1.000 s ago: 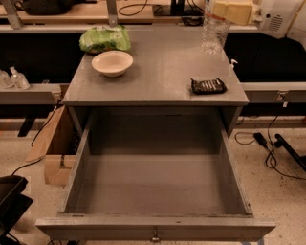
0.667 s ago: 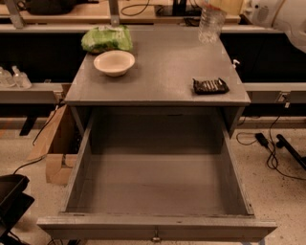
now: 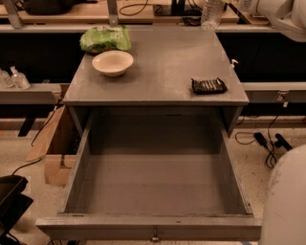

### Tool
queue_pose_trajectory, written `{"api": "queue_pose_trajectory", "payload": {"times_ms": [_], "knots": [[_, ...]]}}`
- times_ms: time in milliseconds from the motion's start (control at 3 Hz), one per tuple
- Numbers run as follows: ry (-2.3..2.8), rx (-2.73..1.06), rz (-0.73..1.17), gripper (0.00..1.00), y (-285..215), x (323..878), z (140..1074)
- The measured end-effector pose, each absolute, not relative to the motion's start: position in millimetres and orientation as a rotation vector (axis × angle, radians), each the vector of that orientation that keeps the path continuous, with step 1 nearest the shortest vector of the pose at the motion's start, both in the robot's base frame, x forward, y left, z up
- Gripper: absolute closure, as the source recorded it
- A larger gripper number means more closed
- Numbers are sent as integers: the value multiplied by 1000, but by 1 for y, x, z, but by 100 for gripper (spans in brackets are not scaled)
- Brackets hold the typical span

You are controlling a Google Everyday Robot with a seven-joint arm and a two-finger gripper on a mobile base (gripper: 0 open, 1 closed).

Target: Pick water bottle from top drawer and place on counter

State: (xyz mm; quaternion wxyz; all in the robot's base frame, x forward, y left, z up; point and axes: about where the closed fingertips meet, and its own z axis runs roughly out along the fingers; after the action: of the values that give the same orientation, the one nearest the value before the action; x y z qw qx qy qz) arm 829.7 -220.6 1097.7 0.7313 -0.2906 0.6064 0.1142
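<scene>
Bottle clear of drawer, drifting to counter's far right edge

Top drawer is pulled fully out with nothing in it, so the pick half reads as done. Counter has not received the bottle in any way I can confirm. Most of its middle and right side is bare grey metal, so there is plenty of room for the drop.

White arm has swung further back than a second ago, and only its casing shows in the top right corner. The gripper was in view over the bottle a moment back but has slid past the top edge, straight above the bottle. Whether it is clamped or has let go cannot be told.

Green snack bag and cream bowl sit at far left, unmoved. Water bottle has shifted back. It is upright at the far right edge of the counter with its cap cut off by the frame, and whether its base touches the counter or hangs just over it is unclear. Dark ribbed packet lies near the front right, unmoved and well apart from the bottle.

Judgement: placing step is under way and release is not confirmed.
</scene>
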Motion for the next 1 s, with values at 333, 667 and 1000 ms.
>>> {"api": "queue_pose_trajectory", "payload": {"times_ms": [333,667,1000], "knots": [[1398,-592,209,100,-236,854,1075],[1448,-536,228,100,-237,877,1035],[1474,-508,268,100,-222,888,1004]]}}
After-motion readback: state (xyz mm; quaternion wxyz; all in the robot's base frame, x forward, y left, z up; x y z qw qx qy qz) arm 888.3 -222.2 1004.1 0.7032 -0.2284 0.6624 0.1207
